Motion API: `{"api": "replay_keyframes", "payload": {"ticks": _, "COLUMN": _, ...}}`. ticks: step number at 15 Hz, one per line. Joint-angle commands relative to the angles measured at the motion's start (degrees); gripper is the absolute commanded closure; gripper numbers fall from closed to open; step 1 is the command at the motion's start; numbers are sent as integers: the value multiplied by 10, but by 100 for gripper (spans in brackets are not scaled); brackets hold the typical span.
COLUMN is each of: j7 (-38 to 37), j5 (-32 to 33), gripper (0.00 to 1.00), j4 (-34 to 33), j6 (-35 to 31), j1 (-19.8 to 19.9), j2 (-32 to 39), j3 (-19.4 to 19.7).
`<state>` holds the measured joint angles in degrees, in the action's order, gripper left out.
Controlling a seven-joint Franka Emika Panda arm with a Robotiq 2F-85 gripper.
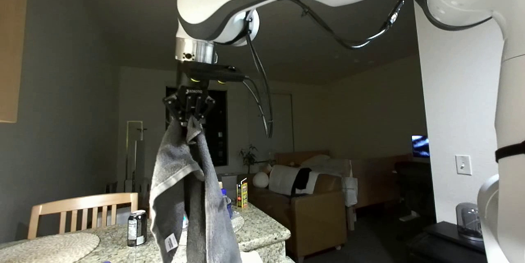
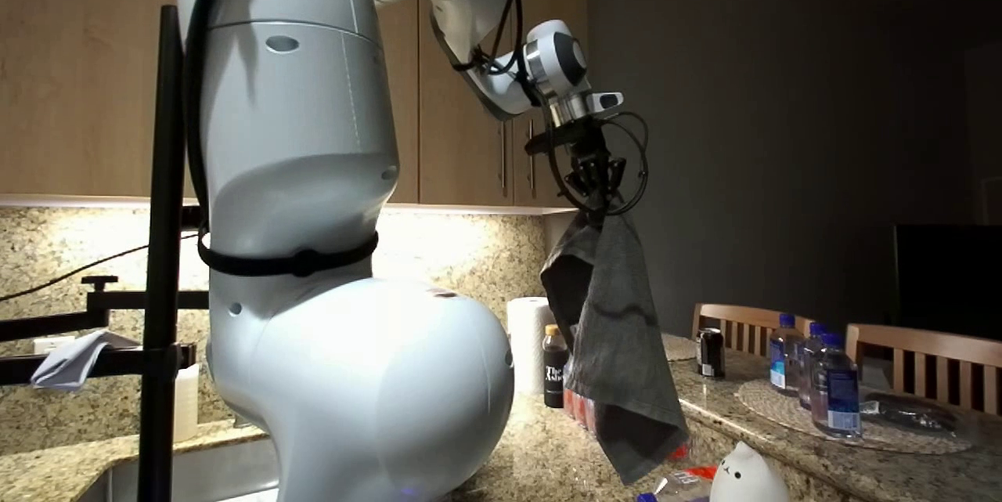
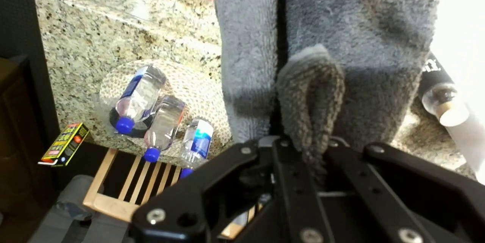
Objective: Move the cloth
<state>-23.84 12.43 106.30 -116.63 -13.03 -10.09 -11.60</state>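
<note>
Grey cloth pinched in claw, clear blue-capped bottles on woven mat, fill unclear

Bright backsplash, dim grey wall

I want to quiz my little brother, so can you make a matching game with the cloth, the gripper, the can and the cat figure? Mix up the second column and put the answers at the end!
Column one
1. cloth
2. gripper
3. can
4. cat figure

Column two
A. standing on the counter
B. white, with a little face
C. pinching fabric
D. grey, hanging in folds

Right pairs: 1-D, 2-C, 3-A, 4-B
</note>
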Motion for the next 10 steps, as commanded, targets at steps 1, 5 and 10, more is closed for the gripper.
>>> {"api": "replay_keyframes", "payload": {"ticks": 1, "j7": -15, "j5": -16, "gripper": 92, "j4": 73, "j6": -20, "j1": -1, "j2": -26, "j3": -33}}
{"api": "replay_keyframes", "payload": {"ticks": 5, "j7": -51, "j5": -12, "gripper": 92, "j4": 107, "j6": -39, "j1": -9, "j2": 5, "j3": -75}}
{"api": "replay_keyframes", "payload": {"ticks": 10, "j7": -134, "j5": -1, "gripper": 92, "j4": 133, "j6": -118, "j1": -26, "j2": 53, "j3": -107}}
